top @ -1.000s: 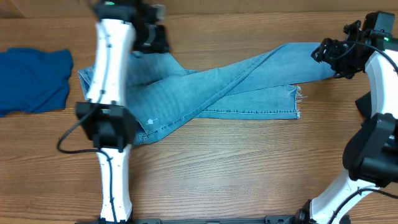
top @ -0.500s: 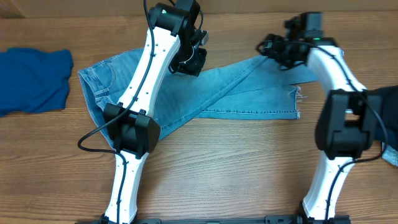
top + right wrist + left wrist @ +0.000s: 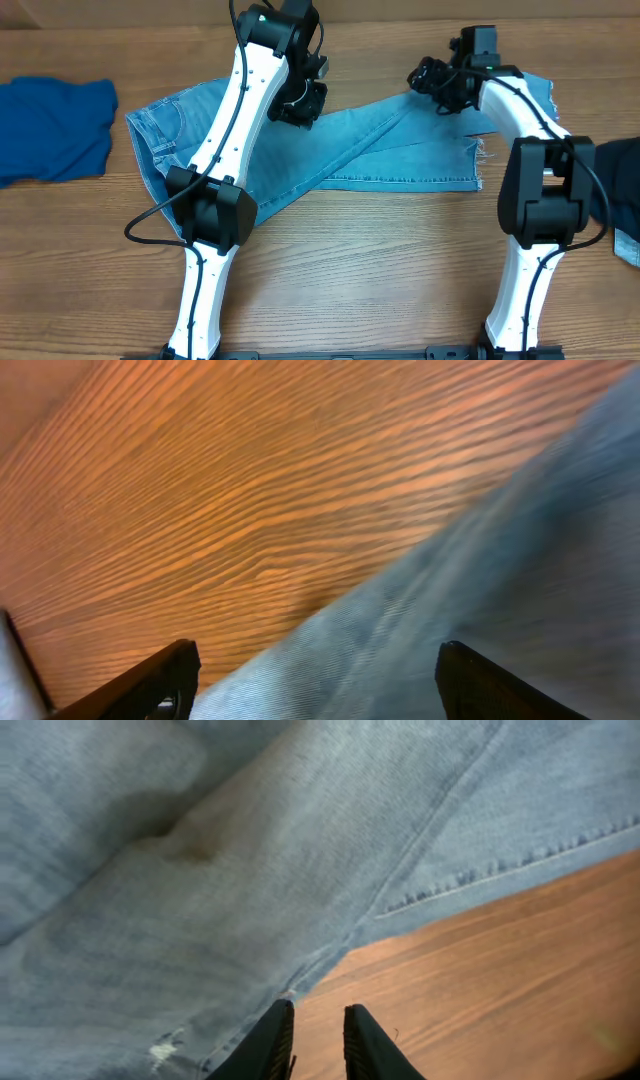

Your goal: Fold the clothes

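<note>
Jeans (image 3: 400,130) of pale-blue denim lie spread across the middle of the wooden table (image 3: 350,270), with the waistband (image 3: 150,135) to the left and the two legs crossing and running out to the right; no fold is made yet. A royal-blue garment (image 3: 50,125) lies bunched at the left edge, apart from the jeans and untouched. The left gripper (image 3: 302,100) hangs over the thigh area near the far edge of the denim; its wrist view shows the fingers (image 3: 272,1045) narrowly parted, bare wood between them, nothing held. The right gripper (image 3: 432,78) stands over the far edge of the upper leg, jaws wide apart above cloth edge and table, nothing held. The nearer leg ends in a frayed hem (image 3: 476,165), lying flat and exposed. Assessment: the denim is judged soft yet heavy for cloth, stiffer along seams and waistband, neither slippery nor fragile; lifted at one point it would likely sag and drag. Recommended hold: pinch at the edges, hem corners or waistband corners, where doubled stitching gives firm purchase, one gripper to each corner.
</note>
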`<state>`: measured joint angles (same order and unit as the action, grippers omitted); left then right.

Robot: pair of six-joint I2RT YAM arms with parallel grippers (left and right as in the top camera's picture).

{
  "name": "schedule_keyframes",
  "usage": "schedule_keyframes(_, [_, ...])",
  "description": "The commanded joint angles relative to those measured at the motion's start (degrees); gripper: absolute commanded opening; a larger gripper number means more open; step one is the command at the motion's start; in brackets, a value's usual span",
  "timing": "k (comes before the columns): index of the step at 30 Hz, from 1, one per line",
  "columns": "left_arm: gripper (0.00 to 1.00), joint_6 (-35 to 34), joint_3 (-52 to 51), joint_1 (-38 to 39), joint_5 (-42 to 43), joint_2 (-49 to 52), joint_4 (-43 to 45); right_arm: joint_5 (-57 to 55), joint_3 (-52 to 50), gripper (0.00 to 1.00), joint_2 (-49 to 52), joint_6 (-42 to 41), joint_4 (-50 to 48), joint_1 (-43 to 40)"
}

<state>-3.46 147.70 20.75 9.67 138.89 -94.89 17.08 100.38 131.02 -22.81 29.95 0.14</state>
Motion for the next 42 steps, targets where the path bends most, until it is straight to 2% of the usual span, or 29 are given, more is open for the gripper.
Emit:
schedule_keyframes(1, [0.22, -0.83, 0.98, -0.52, -2.97, -2.14, 0.87, 1.01, 0.57, 0.80, 0.15, 1.84, -0.13, -1.55])
schedule_keyframes(8, [0.23, -0.87, 0.98, -0.96, -2.78, -2.14, 1.07, 0.55, 0.55, 0.75, 0.37, 1.75, -1.90, -0.50])
schedule_keyframes(14, [0.22, -1.27, 0.98, -0.96, -2.64, -2.14, 0.59, -7.04, 0.44, 0.72, 1.14, -2.25, -2.49, 1.57])
schedule_keyframes(18, [0.22, -1.27, 0.98, -0.96, -2.62, -2.14, 0.39, -7.21, 0.44, 0.69, 1.14, -6.97, -2.16, 1.57])
schedule_keyframes(24, [0.22, -1.27, 0.98, -0.96, -2.62, -2.14, 0.42, -7.17, 0.44, 0.66, 1.14, -19.30, 0.48, 1.57])
schedule_keyframes(29, [0.22, -1.27, 0.98, -0.96, -2.62, -2.14, 0.33, -7.21, 0.44, 0.66, 1.14, -22.03, -0.24, 1.84])
schedule_keyframes(33, [0.21, -1.27, 0.98, -0.96, -2.62, -2.14, 0.22, -7.56, 0.35, 0.56, 1.14, -22.23, -0.33, 1.84])
schedule_keyframes(36, [0.21, -1.27, 0.98, -0.96, -2.62, -2.19, -0.07, -8.70, -0.55, 0.39, 1.14, -22.53, -0.74, 1.84])
schedule_keyframes(42, [0.20, -1.27, 1.46, -1.03, -2.64, -2.21, -0.70, -9.16, -2.23, 0.39, 1.60, -23.96, -2.08, 1.84])
